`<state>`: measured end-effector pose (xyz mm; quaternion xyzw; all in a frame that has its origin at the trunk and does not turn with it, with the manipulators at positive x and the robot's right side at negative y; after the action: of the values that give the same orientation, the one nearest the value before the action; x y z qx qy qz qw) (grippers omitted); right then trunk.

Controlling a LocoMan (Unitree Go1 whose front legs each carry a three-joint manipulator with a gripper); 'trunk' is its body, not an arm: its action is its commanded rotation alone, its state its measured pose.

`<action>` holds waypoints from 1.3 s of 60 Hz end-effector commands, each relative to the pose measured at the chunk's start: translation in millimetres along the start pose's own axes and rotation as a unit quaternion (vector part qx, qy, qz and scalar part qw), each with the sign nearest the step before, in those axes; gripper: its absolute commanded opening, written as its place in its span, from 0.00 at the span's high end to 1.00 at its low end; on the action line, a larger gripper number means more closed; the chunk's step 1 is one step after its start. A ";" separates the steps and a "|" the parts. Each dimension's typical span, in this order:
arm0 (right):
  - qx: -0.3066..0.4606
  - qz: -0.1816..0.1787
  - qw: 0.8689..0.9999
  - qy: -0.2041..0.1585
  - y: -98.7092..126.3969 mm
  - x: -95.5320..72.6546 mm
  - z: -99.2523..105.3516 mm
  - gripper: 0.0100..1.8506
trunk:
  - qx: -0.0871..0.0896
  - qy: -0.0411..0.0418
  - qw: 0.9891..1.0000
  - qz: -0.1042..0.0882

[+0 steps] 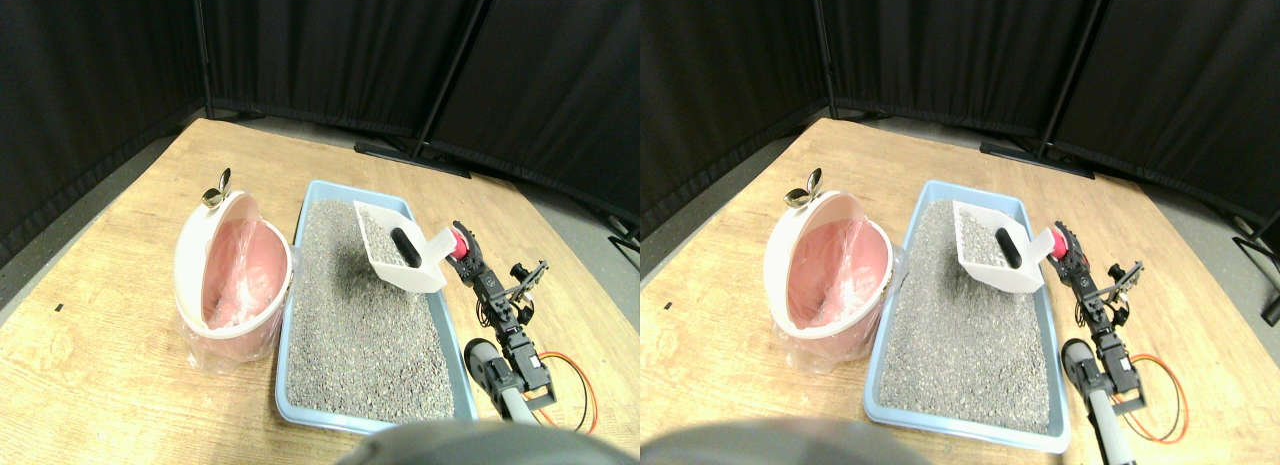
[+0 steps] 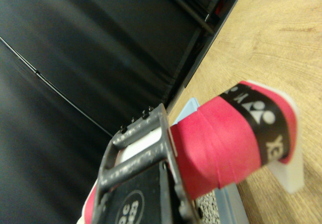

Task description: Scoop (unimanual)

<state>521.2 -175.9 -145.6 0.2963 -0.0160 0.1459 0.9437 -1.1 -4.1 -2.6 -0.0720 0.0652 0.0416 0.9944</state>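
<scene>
We see the right pincer (image 1: 462,247) closed on the red-wrapped handle (image 1: 458,244) of the white scoop (image 1: 400,260), its dark jaws pressed to the sides of the wrap. In the wrist view the handle (image 2: 226,143) fills the middle, with a black printed band around it, and 1 jaw frame lies tight against it; the far jaw is hidden there, so the grip reads mostly from the forward view.

The scoop reaches left and far from the pincer, raised above the grey litter (image 1: 360,315) over the far right part of the blue tray (image 1: 290,405). Its bowl carries some litter and has 1 dark oblong part near the handle, and it throws a shadow on the litter below.

The tray rests on the wooden counter (image 1: 100,325). Just left of it, touching or nearly so, stands a pink bin (image 1: 232,285) with a white rim and a clear liner, tilted open toward us. Black curtains (image 1: 330,45) stand behind.
</scene>
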 end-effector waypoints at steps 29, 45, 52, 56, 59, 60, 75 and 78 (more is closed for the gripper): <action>0.080 0.045 0.995 -0.045 19.9 11.8 27.7 0.98 | -0.009 0.000 1.000 0.002; 0.118 0.034 0.992 -0.043 22.7 10.5 28.4 0.98 | -0.009 -0.001 1.000 0.002; 0.128 0.033 0.991 -0.034 23.1 10.3 28.3 0.98 | -0.010 0.000 1.000 0.002; 0.127 0.035 0.991 -0.030 23.3 10.2 28.1 0.98 | -0.010 -0.001 1.000 0.002; 0.135 0.033 0.990 -0.027 23.5 10.0 27.3 0.98 | -0.011 0.000 1.000 0.002; 0.135 0.033 0.990 -0.027 23.5 10.0 27.3 0.98 | -0.011 0.000 1.000 0.002; 0.138 0.041 0.989 -0.013 21.8 11.2 23.4 0.98 | -0.011 0.000 1.000 0.003; 0.145 0.037 0.989 -0.012 22.2 11.2 22.6 0.98 | -0.010 0.001 1.000 0.002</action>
<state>526.9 -171.7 -122.2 0.4206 0.0038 0.1628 0.8925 -0.6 -4.1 -2.5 -0.0717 0.0650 0.0411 0.9945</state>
